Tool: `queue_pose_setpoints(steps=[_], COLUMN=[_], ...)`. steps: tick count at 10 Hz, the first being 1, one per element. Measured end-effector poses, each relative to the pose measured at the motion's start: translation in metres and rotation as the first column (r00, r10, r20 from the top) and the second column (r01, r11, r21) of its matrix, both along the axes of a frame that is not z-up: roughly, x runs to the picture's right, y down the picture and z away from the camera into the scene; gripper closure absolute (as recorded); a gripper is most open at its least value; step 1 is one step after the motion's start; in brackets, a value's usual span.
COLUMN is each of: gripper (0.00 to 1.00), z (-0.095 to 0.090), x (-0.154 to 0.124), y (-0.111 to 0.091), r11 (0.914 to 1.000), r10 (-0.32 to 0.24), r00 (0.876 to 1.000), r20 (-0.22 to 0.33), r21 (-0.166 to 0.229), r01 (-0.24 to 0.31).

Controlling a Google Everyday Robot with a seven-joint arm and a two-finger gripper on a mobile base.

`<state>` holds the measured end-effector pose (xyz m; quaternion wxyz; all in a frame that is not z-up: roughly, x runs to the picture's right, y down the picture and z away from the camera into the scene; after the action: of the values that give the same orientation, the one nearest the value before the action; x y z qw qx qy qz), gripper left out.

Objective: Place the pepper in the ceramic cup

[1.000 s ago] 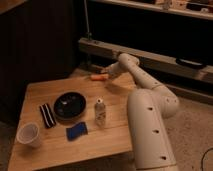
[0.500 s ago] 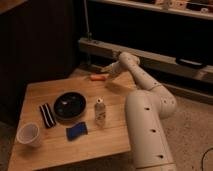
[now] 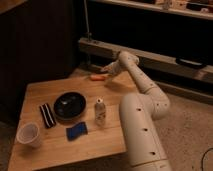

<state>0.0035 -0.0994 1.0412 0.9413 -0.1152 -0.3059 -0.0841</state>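
Our gripper [image 3: 105,71] stays put, jaws spread, just beside the pepper [image 3: 97,77], so we judge nothing is grasped yet.

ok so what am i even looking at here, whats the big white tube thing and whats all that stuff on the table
The white tube is a robot arm on a mobile base, ending in a two-finger gripper. There is only one camera view, looking down on a wooden table from the robot's side. On the table are a small orange pepper at the far edge, a black bowl, a small bottle, a blue pad, a dark striped strip and a whitish cup near the front left corner. The gripper is open, close beside the pepper, and holds nothing. The pepper lies on the wood.
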Motion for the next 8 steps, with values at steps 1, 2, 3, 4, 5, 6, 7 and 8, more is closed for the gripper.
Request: queue_pose_setpoints(steps=[1,2,3,4,5,6,7,8], gripper=[0.39,0.39,0.39,0.39,0.39,0.39,0.39,0.39], z=[0.0003,0.0001,0.0003,0.0004,0.0002,0.0003,0.0003,-0.0033], x=[0.0000,-0.0004,0.0002,-0.0002,0.0001,0.0003,0.0019,0.0006], y=[0.0006,0.0002,0.0004,0.0005,0.0002,0.0004,0.0021,0.0044], r11=[1.0000,1.0000,1.0000,1.0000,1.0000,1.0000,0.9999,0.9961], r10=[0.000,0.000,0.000,-0.001,0.000,0.000,-0.013,-0.082], r00=[1.000,1.000,1.000,1.000,1.000,1.000,1.000,0.995], r20=[0.000,0.000,-0.001,0.000,-0.001,-0.001,-0.012,-0.064], r21=[-0.001,-0.001,-0.001,-0.001,-0.001,-0.001,-0.009,-0.038], r01=[0.000,0.000,0.000,0.001,0.000,0.000,0.013,0.080])
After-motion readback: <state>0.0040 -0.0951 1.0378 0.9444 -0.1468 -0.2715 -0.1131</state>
